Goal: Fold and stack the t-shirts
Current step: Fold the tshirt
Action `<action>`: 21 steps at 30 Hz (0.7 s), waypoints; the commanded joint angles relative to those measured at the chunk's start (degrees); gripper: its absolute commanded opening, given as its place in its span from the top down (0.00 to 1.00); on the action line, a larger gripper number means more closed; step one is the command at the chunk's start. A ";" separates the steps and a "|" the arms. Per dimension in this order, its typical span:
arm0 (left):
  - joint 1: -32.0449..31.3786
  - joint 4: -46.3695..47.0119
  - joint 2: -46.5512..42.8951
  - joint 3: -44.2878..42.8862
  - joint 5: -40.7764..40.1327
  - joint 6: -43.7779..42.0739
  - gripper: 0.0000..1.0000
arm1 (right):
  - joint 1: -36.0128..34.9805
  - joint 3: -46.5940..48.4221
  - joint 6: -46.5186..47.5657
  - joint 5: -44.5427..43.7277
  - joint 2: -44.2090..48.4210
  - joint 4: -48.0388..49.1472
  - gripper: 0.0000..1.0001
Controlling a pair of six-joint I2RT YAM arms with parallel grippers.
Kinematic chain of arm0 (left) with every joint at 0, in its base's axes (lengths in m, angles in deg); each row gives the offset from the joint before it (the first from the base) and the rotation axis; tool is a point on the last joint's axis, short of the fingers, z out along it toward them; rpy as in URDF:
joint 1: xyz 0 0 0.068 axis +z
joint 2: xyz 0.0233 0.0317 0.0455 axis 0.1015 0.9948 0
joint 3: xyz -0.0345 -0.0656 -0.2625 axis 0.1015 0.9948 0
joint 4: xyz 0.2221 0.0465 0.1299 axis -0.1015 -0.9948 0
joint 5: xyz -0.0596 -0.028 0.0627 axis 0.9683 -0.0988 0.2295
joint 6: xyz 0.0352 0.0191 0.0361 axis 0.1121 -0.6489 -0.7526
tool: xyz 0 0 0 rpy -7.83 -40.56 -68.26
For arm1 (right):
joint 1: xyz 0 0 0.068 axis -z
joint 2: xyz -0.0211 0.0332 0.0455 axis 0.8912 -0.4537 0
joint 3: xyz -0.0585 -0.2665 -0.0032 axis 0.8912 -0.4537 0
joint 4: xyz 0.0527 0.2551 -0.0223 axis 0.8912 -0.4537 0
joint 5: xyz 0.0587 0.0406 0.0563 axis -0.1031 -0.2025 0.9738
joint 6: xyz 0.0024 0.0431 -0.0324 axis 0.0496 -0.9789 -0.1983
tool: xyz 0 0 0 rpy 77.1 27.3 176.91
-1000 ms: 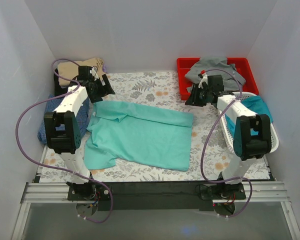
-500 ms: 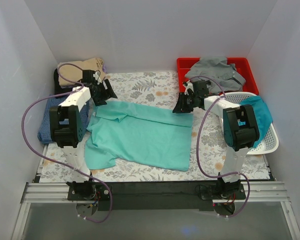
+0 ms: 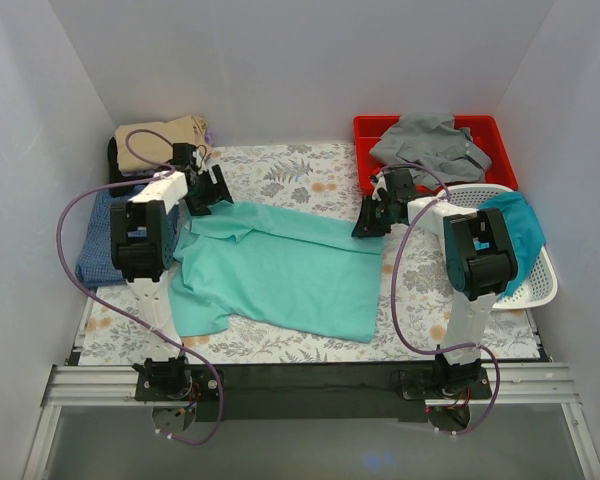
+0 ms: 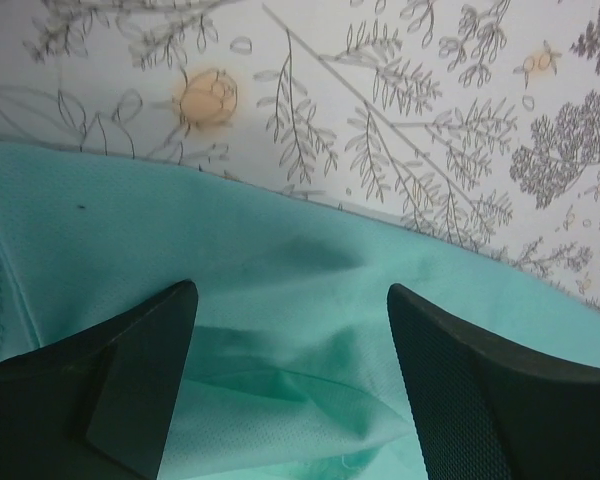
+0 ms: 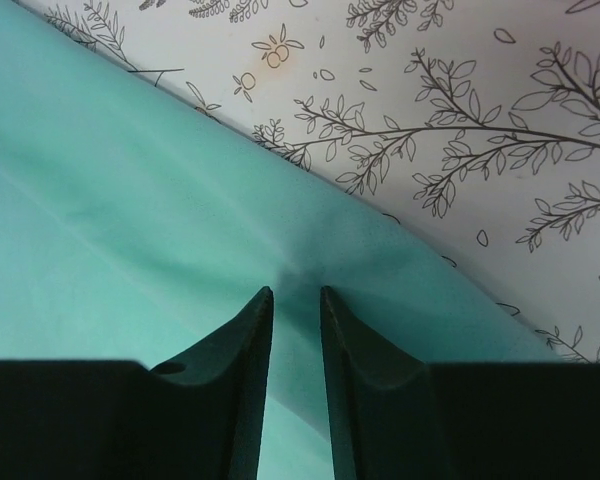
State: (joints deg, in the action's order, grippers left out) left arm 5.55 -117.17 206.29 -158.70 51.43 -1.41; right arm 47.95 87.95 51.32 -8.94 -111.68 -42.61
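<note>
Both grippers have closed in on the far edge of the mint green t-shirt (image 3: 280,270) since the earlier frame, the right one coming down from the red bin (image 3: 365,130). The shirt lies spread at the centre of the floral table cover (image 3: 310,175), partly folded. The white basket (image 3: 540,285) at 3 o'clock holds a teal t-shirt (image 3: 520,225); the red bin at 1 o'clock holds a grey t-shirt (image 3: 430,140). A blue t-shirt (image 3: 98,240) lies at 9 o'clock and a tan t-shirt (image 3: 160,135) at 11 o'clock. The left gripper (image 3: 212,192) is released, its jaws spread wide over the shirt's 10 o'clock corner. The right gripper (image 3: 370,222) is clenched to a narrow slit, poised over the shirt's 2 o'clock corner.
</note>
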 commanded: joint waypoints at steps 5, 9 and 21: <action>0.19 3.03 4.70 -7.25 -3.05 -3.78 0.22 | 0.13 -4.35 1.72 -13.34 -0.65 -4.47 0.68; 0.10 4.17 3.92 -8.32 1.79 -3.52 0.22 | 0.04 -4.00 6.19 -11.34 2.34 -2.80 0.67; -0.34 13.93 -20.67 9.85 3.31 -2.47 0.20 | -3.12 4.43 7.52 1.32 7.71 3.89 0.63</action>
State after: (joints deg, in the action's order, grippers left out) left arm 5.31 -107.25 194.81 -152.15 55.89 -3.57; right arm 46.29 88.91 57.77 -10.84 -106.81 -40.76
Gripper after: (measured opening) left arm 0.794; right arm 0.365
